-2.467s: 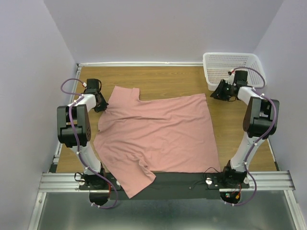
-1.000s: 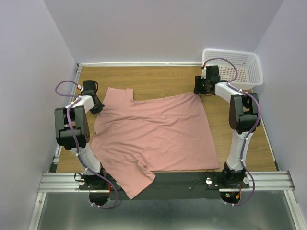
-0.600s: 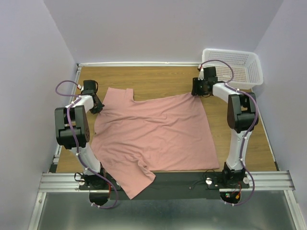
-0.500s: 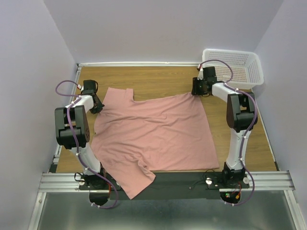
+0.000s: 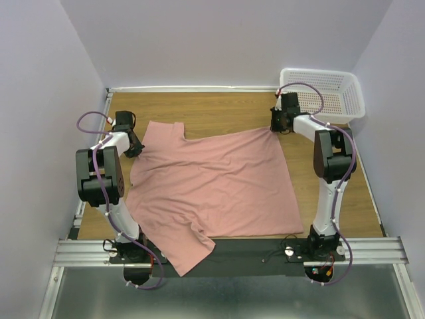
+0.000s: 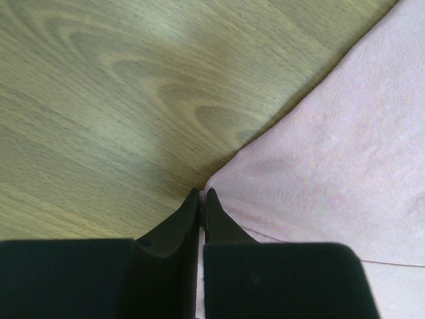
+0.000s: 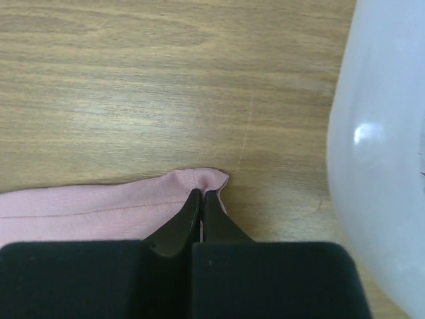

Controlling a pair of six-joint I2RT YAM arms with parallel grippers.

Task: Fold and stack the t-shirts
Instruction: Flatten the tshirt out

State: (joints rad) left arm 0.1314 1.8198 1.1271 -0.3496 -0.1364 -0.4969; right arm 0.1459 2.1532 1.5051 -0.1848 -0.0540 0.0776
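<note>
Tension is what counts: we should raise both pinched points together and evenly, so the cloth lifts flat. Our left gripper (image 6: 201,199) is nipped shut on the far left edge of the pink t-shirt (image 5: 219,179), seemingly near a sleeve. The shirt lies spread on the surface (image 5: 226,109). Our right gripper (image 7: 201,198) clamps its far right corner, beside the white mesh basket (image 5: 339,106).

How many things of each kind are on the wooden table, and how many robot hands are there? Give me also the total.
Pink t-shirt: 1
White mesh basket: 1
Robot hands: 2 (left hand, right hand)
Total: 4
</note>
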